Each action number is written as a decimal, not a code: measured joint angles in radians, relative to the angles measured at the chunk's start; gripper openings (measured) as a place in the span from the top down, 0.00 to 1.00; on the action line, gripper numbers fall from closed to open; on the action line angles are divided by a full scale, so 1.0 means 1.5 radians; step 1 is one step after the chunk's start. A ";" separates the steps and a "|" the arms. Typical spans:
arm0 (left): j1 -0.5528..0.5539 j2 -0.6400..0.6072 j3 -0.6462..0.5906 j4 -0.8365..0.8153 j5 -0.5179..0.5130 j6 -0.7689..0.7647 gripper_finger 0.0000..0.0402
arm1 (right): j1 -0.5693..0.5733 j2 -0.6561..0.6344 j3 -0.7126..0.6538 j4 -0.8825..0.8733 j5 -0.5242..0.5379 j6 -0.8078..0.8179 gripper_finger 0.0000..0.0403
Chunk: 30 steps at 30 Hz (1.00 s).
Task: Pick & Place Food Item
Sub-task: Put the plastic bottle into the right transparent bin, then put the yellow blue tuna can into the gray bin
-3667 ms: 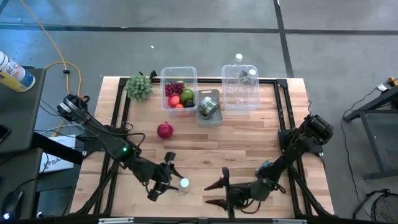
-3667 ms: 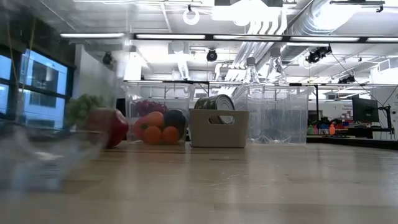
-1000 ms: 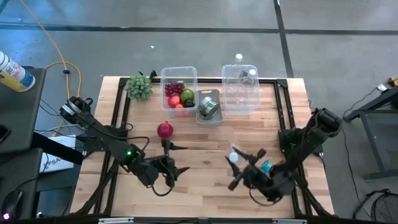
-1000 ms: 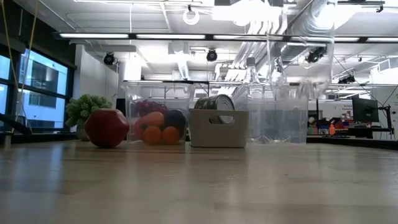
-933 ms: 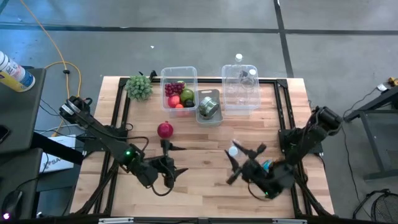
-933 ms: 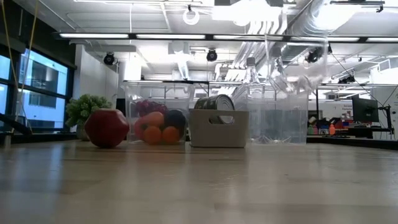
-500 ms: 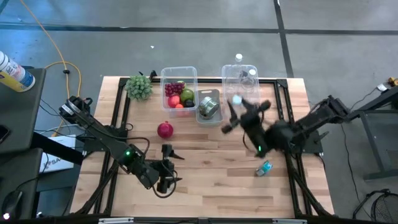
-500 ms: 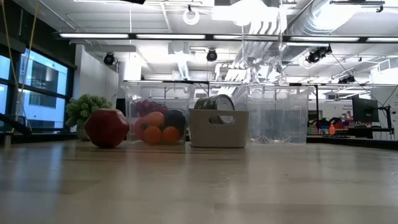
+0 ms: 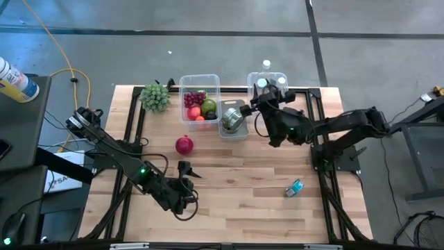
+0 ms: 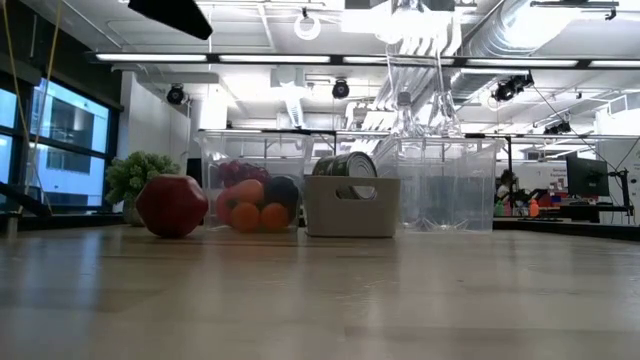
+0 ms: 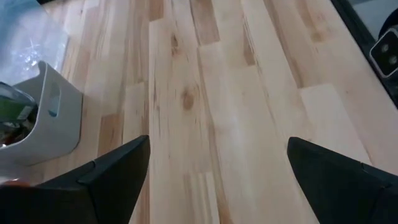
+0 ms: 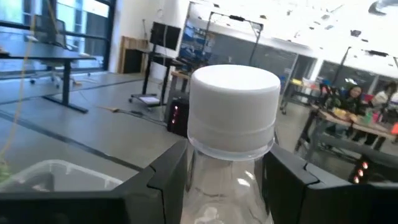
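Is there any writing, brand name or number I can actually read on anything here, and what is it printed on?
No text can be read for certain.
Spray can off the table's left side: printed label, too small to read.
White sheet under the left arm: dark letters, too blurred to read.
Small blue packet on the table: no legible print.
Bottle in the right gripper: plain white cap, no lettering visible.

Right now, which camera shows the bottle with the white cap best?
The right wrist view: the bottle fills it, held between the right gripper's fingers. The high view shows just its cap over the clear bin. The low view shows only its faint outline; the left wrist view misses it.
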 joint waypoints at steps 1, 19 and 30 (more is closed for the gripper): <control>0.000 0.000 0.000 -0.005 0.000 0.000 0.08 | -0.006 0.000 0.000 -0.041 0.002 0.046 0.62; -0.035 0.000 0.000 -0.016 0.000 -0.002 0.08 | -0.056 0.000 0.000 -0.306 0.013 0.260 0.31; -0.035 0.000 0.000 -0.029 0.000 -0.032 0.08 | 0.008 0.000 0.000 -0.302 -0.025 0.218 0.18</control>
